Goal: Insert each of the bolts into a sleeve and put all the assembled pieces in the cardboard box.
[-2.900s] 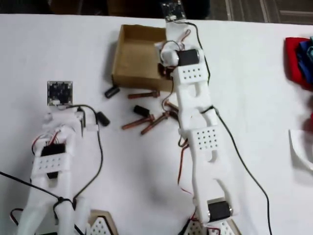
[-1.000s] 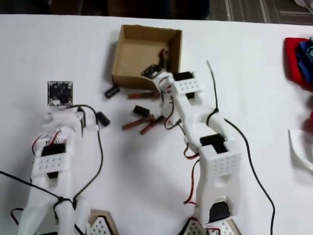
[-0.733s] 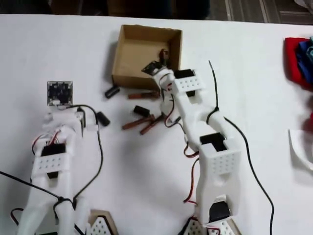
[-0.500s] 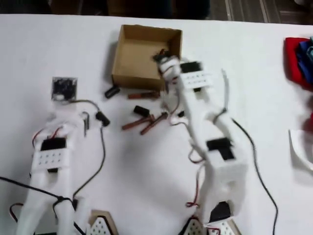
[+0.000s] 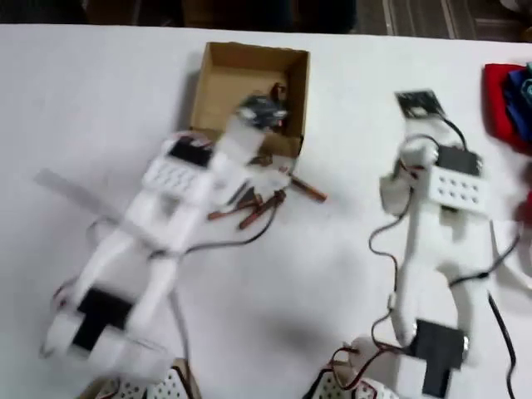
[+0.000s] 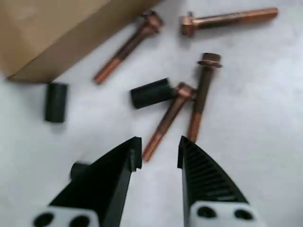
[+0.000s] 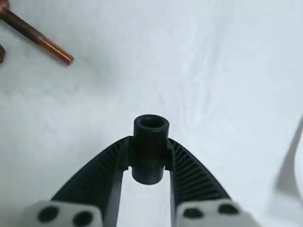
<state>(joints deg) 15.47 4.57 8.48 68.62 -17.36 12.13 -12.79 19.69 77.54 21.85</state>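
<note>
Four copper bolts (image 6: 200, 94) and black sleeves (image 6: 151, 92) scattered below cardboard box (image 5: 249, 50) at upper centre, left gripper (image 6: 158, 152) narrowly parted over them, right gripper (image 7: 147, 160) clamping another sleeve (image 7: 150, 142), red cloth (image 5: 504, 91) at right edge

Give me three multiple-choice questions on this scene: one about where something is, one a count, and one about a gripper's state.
1. Where do the loose bolts lie?
A) inside the cardboard box
B) on the table beside the box
C) on a shelf

2. How many bolts does the left wrist view show?
A) two
B) four
C) six

3. What is the right gripper doing?
A) open over a bolt
B) shut on nothing
C) shut on a black sleeve

Answers:
1 B, they lie on the white table just outside the box's wall.
2 B, four copper-coloured shafts with heads can be counted.
3 C, its fingers press the sleeve from both sides.
</note>
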